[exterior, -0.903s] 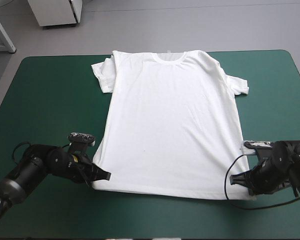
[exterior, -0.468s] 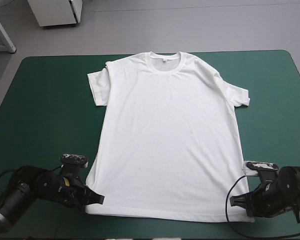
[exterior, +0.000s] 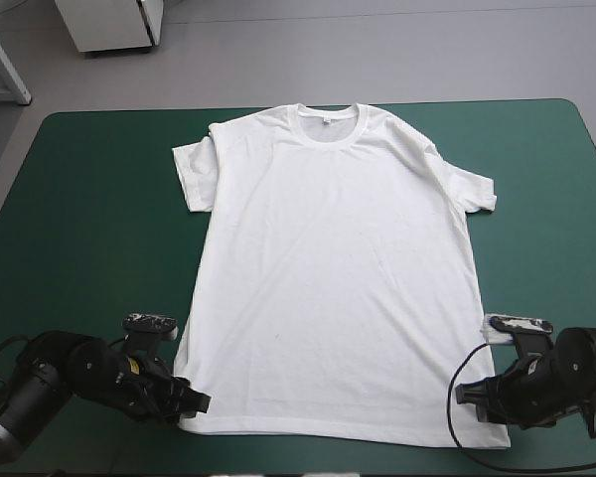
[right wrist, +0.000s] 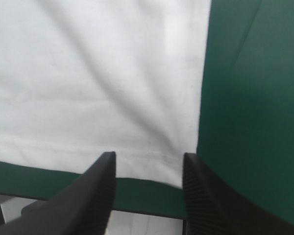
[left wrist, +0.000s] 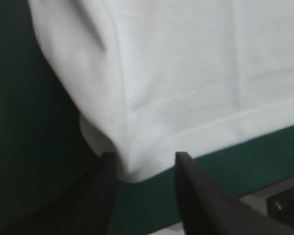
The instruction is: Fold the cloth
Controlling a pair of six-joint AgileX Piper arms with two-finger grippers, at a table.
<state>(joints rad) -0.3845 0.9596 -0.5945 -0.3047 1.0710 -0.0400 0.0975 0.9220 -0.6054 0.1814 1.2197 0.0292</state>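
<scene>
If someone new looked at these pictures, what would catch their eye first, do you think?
The white T-shirt lies spread flat across the middle of the teal-green table, collar toward the far edge. Next come the grippers at its near hem corners: the left gripper and the right gripper, both open, with the hem between their black fingers.

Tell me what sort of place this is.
Probably a robotics lab bench for cloth-handling trials: a table with a teal-green cover, a white T-shirt spread flat on it, and the left gripper and right gripper open at its hem corners.
</scene>
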